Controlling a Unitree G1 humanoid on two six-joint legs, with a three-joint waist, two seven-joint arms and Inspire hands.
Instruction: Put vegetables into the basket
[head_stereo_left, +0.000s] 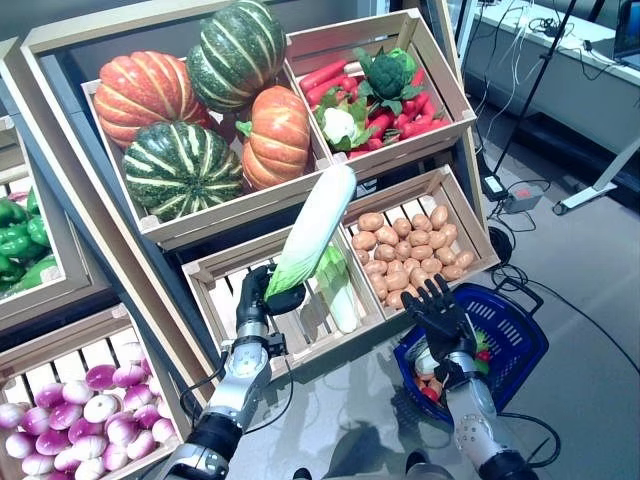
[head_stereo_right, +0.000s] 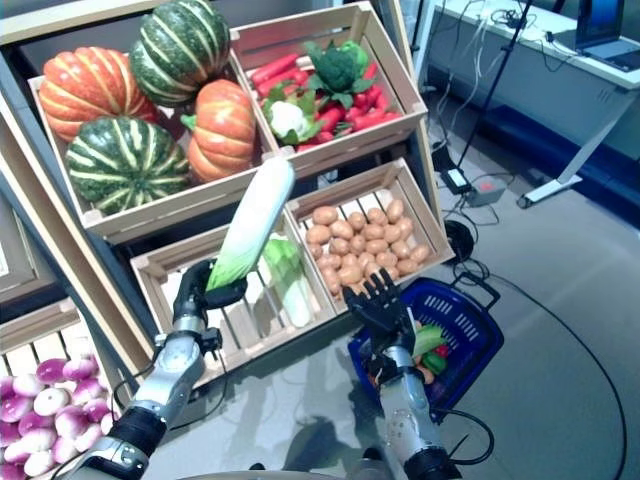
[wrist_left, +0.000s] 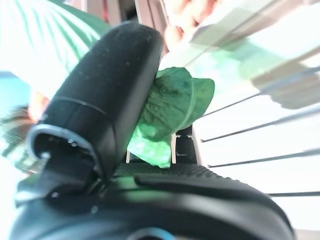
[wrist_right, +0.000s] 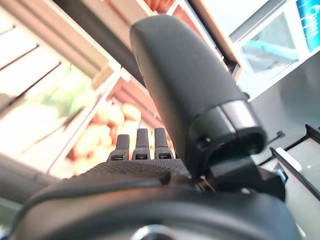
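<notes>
My right hand (head_stereo_left: 437, 315) hovers with straight fingers over the blue basket (head_stereo_left: 515, 345), which already holds some vegetables. My left hand (head_stereo_left: 262, 296) grips a cabbage (head_stereo_left: 315, 228), lifted above its crate (head_stereo_left: 222, 267); carrying it over remains.

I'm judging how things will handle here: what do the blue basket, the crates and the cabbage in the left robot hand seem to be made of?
The blue basket looks like moulded plastic: glossy, with an open lattice wall. The crates look like pale unfinished wood, slatted, with visible grain. The cabbage in the left robot hand has a smooth, even sheen, so it may be a plastic replica; the pictures cannot settle that.
</notes>
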